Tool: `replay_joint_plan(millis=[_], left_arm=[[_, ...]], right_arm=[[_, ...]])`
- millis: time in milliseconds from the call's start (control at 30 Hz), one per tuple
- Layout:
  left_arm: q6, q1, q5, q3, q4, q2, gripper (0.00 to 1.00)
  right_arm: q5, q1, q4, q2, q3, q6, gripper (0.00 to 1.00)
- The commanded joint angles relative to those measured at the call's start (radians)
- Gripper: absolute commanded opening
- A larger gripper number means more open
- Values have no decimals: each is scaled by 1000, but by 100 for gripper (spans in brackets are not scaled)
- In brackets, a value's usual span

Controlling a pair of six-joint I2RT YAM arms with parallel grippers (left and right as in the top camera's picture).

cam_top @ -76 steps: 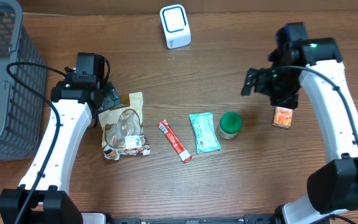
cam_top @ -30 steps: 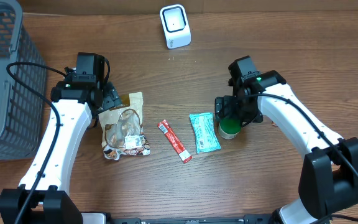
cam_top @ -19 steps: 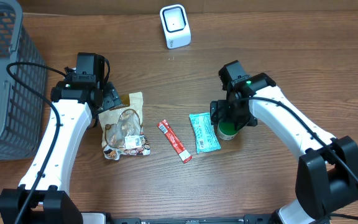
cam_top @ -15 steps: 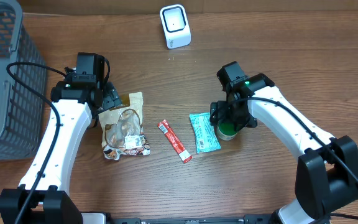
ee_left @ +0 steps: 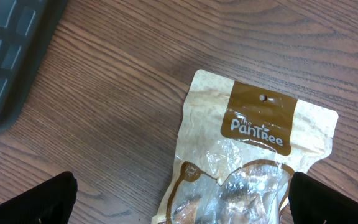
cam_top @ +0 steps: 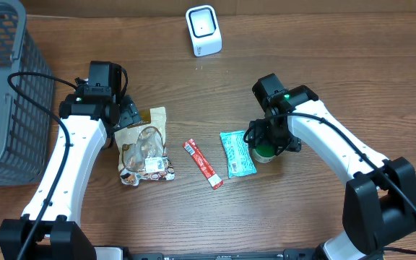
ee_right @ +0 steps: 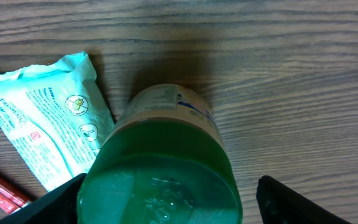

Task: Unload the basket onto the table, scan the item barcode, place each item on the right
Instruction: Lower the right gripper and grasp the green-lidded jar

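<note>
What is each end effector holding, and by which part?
Nothing is held. The right end effector straddles the jar, open; the left end effector hangs open above the snack bag.

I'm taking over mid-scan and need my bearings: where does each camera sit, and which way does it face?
Overhead: above the table, looking straight down; the left arm and right arm show.
Left wrist: on the left arm, facing down at the snack pouch; fingertips of the left gripper in the bottom corners.
Right wrist: facing down on the green-lidded jar; the right gripper straddles it.
Shared: overhead also shows pouch and jar.
</note>
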Motion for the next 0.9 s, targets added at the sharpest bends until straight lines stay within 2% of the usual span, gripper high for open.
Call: replay_joint_plan(millis=[0,367,600,867], left_arm=[[8,-1,3,17,-2,-21,100],[8,-1,3,17,-2,-21,100],[8,-1,3,17,-2,-21,100],[8,-1,3,17,-2,-21,100]], right_arm=[[23,2,-8,5,-6,16,77],[106,2,-36,5,-6,20,76],[92,2,-35,5,-7,40,84],[93,2,-14,6,-7,42,86]])
